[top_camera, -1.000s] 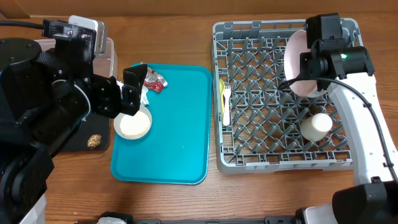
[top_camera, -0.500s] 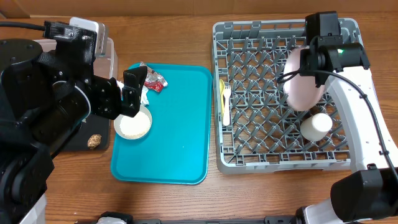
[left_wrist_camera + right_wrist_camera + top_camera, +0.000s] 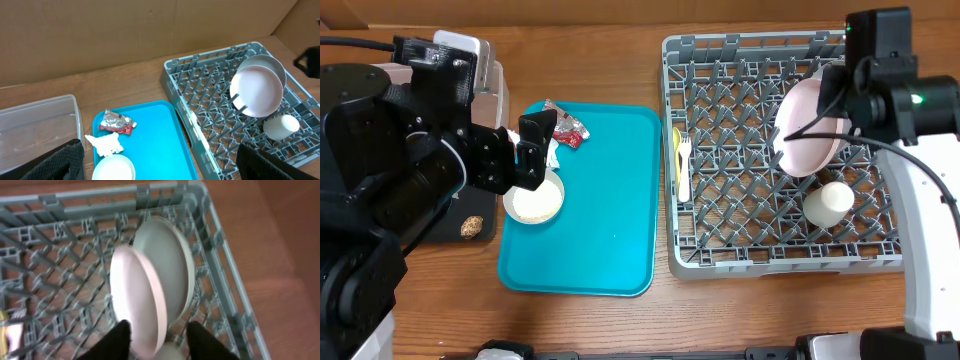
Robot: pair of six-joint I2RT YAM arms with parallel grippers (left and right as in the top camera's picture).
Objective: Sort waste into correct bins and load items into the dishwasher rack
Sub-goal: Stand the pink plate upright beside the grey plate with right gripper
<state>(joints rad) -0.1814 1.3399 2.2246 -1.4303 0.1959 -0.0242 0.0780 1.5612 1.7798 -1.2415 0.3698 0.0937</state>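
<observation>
Moving away from the released pale pinkish round plate (image 3: 135, 295) cleanly is the step in hand, by my reading. The plate stands on edge among the pegs in the far right part of the large grey plastic dishwasher rack (image 3: 225, 255). It leans against a greyish-white round plate (image 3: 172, 255) set just behind it, nearer the rack wall. To do it well: lift the right gripper (image 3: 160, 336) further from the rim with no sideways drift, so neither finger hooks the plate and tips the pair. Keep clear of the small white cup (image 3: 829, 201) sitting in the rack just beside the plates. Right fingers (image 3: 117, 342) are parted and clear of the pink plate. They clamp nothing. Left gripper (image 3: 159, 146) is spread to its widest and empty. It hovers well outside the rack, over the small white bowl (image 3: 114, 169) on the flat teal tray (image 3: 150, 130). That bowl is not yet loaded.
</observation>
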